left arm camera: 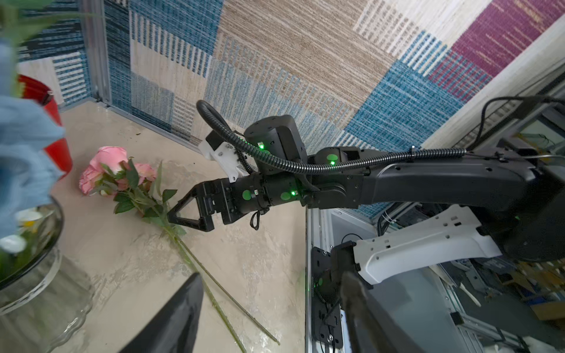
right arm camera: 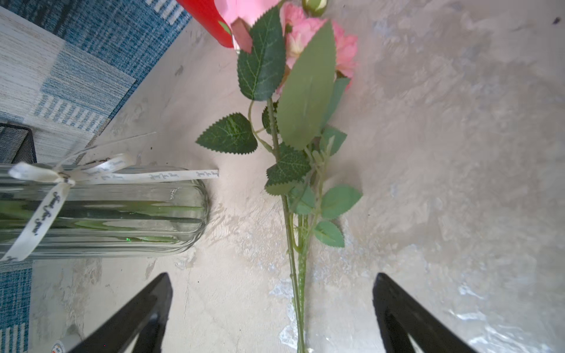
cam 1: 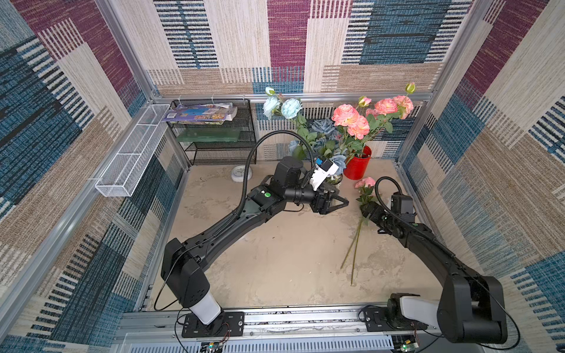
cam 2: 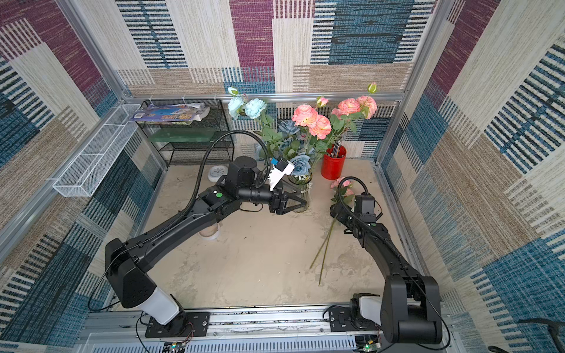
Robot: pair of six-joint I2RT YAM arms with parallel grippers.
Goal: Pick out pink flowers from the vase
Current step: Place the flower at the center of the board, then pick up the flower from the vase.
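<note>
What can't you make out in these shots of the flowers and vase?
The vase: in both top views, the left gripper and its camera cover much of it.
The standing pink flowers: leaves hide where their stems end, vase or red cup.
The white round object: too small in both top views to identify.

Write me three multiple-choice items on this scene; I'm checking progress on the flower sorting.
1. Where do the loose pink flowers lie? A on the wire shelf; B on the table; C in the white basket.
2. What colour is the cup near the vase? A white; B red; C blue.
3. How is the right hand? A shut on a stem; B shut on the vase; C open.
Answers: B, stems lie flat on it; B, plainly red; C, fingers stand wide apart.
</note>
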